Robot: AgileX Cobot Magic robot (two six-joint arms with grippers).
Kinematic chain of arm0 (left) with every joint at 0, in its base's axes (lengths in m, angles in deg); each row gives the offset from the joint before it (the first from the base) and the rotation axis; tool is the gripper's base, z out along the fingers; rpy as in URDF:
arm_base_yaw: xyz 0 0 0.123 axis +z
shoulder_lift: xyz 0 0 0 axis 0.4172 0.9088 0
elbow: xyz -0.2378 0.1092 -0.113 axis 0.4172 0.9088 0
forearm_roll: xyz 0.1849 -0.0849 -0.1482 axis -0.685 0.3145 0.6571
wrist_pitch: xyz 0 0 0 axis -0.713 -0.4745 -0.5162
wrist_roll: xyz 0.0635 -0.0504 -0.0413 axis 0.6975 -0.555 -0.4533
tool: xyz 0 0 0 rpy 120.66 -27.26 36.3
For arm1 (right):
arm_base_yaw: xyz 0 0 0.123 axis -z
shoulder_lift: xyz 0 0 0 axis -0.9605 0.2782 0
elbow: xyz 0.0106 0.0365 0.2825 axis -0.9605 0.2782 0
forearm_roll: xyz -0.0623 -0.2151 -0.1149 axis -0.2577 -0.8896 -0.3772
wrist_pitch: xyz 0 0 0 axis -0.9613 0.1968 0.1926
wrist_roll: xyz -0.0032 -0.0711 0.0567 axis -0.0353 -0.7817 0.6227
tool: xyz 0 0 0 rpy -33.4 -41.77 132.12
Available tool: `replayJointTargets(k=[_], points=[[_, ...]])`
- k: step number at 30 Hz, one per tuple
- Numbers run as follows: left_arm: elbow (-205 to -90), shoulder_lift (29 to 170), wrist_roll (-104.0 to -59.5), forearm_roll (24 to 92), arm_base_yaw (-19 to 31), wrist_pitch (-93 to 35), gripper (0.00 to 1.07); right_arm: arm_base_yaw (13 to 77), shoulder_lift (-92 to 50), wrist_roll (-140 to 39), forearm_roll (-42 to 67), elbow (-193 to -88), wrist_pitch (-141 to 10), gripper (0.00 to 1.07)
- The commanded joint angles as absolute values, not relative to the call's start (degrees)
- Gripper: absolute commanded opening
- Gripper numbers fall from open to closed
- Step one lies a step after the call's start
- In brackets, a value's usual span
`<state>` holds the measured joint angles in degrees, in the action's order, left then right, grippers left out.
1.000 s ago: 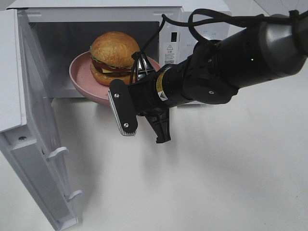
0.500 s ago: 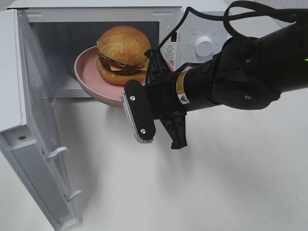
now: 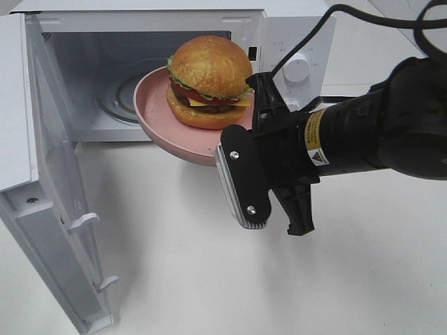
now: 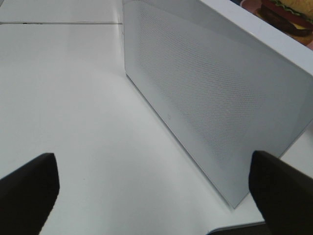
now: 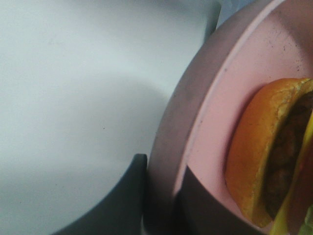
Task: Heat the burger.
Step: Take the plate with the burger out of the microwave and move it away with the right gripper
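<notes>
The burger (image 3: 209,80), a golden bun with lettuce, tomato, cheese and patty, sits on a round pink plate (image 3: 157,112). The plate hangs tilted in the air in front of the open microwave's (image 3: 279,31) cavity. My right gripper (image 3: 257,115) is shut on the plate's right rim. In the right wrist view my fingers (image 5: 129,200) clamp the plate rim (image 5: 215,98) beside the burger (image 5: 259,152). My left gripper (image 4: 156,191) is open and empty behind the microwave door (image 4: 210,98). It does not show in the exterior view.
The microwave door (image 3: 42,174) stands swung open at the left, reaching toward the table's front. A glass turntable (image 3: 115,105) lies inside the cavity. A control knob (image 3: 297,68) is on the microwave's right panel. The white table (image 3: 174,265) spreads in front.
My right gripper has moved right and outward with the plate and burger. The plate has gone from inside the cavity mouth to in front of it and a little higher.
</notes>
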<state>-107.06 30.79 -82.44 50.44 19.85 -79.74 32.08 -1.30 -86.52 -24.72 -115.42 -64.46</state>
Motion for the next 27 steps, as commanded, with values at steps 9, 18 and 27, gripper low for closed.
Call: replayJointTargets(k=[9,18,27], points=[[-106.84,29.76,-82.72,50.95,20.08,-79.63,0.98,32.25,-12.07,-86.63,-25.58,-108.54,-61.99,0.00],[-106.84,29.76,-82.72,50.95,20.08,-79.63,0.98,32.25,-21.75,-85.83,-26.84,-103.84,-54.14,0.00],[-106.84,29.76,-82.72,50.95,20.08,-79.63,0.98,32.25,-29.26,-84.40,-27.07,-100.29,-47.55,0.00]])
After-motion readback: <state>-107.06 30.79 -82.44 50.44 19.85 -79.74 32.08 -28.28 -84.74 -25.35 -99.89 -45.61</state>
